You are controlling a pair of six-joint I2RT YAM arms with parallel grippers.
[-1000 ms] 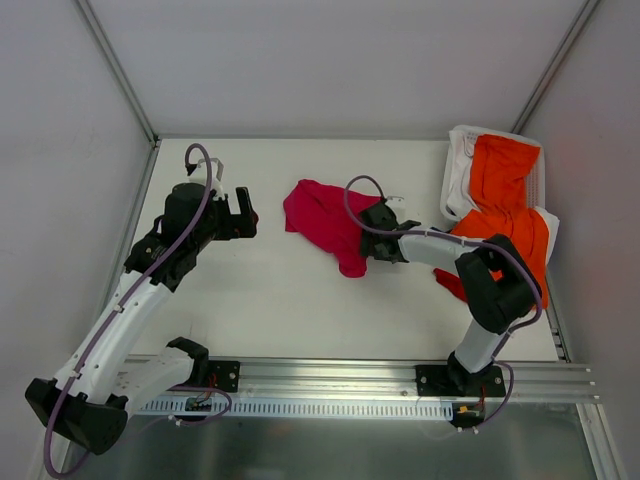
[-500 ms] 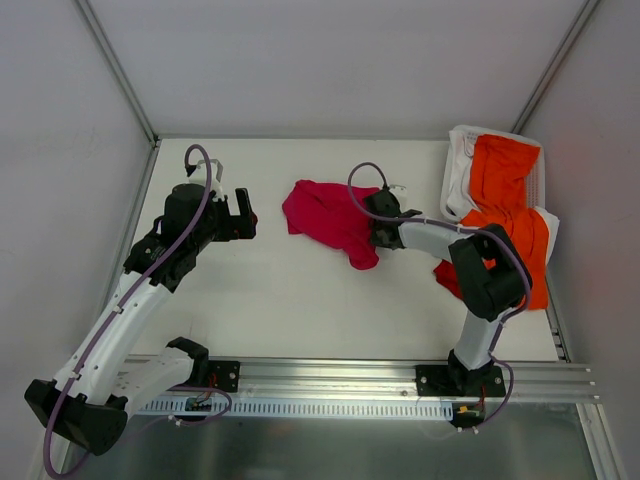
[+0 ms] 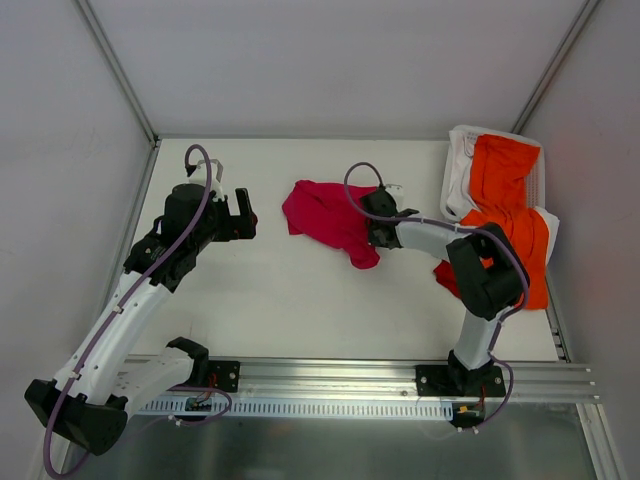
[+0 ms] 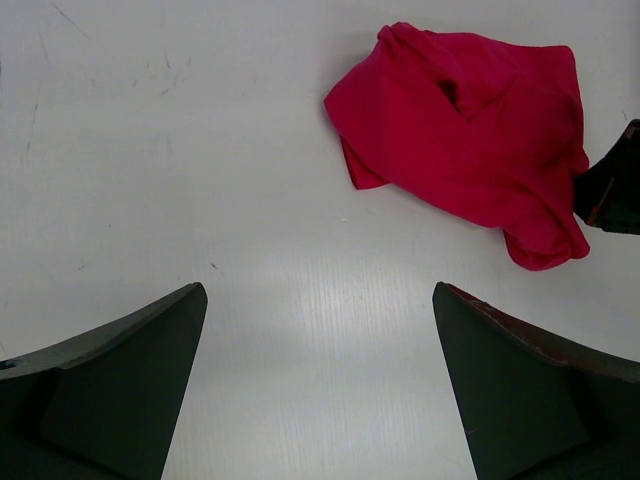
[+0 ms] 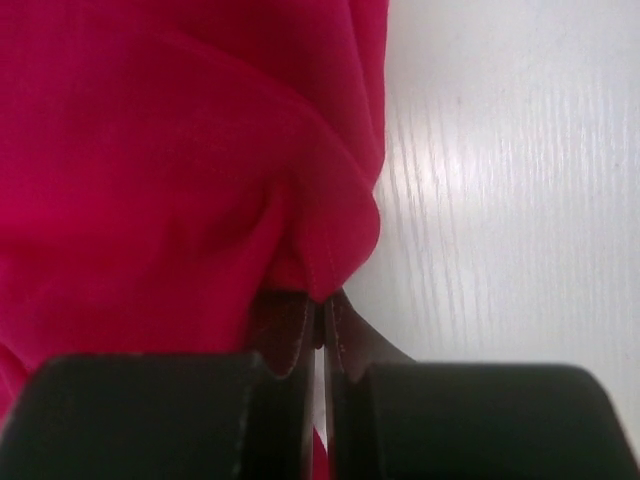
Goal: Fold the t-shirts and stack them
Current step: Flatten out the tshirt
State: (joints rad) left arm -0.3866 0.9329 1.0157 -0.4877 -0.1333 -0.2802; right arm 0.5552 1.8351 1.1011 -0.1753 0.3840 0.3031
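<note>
A crumpled crimson t-shirt [image 3: 325, 219] lies on the white table near its middle; the left wrist view has it [image 4: 470, 140] at the upper right. My right gripper [image 3: 373, 238] is shut on a hemmed fold at that shirt's right edge [image 5: 325, 262], with cloth pinched between its fingertips. A bright orange t-shirt [image 3: 505, 200] sprawls at the far right, partly over a white basket [image 3: 456, 170]. My left gripper [image 3: 243, 213] hovers open over bare table to the left of the crimson shirt, with nothing between its fingers [image 4: 120, 370].
The enclosure's white walls close in on the left, right and back. A metal rail [image 3: 340, 380] carrying the arm bases runs along the near edge. The right arm's elbow [image 3: 485, 280] stands over the lower part of the orange shirt.
My right gripper slid a little toward the back-left into the crimson shirt's edge and shut on it; the shirt's lower tip shifted slightly right. The left arm stayed put.
</note>
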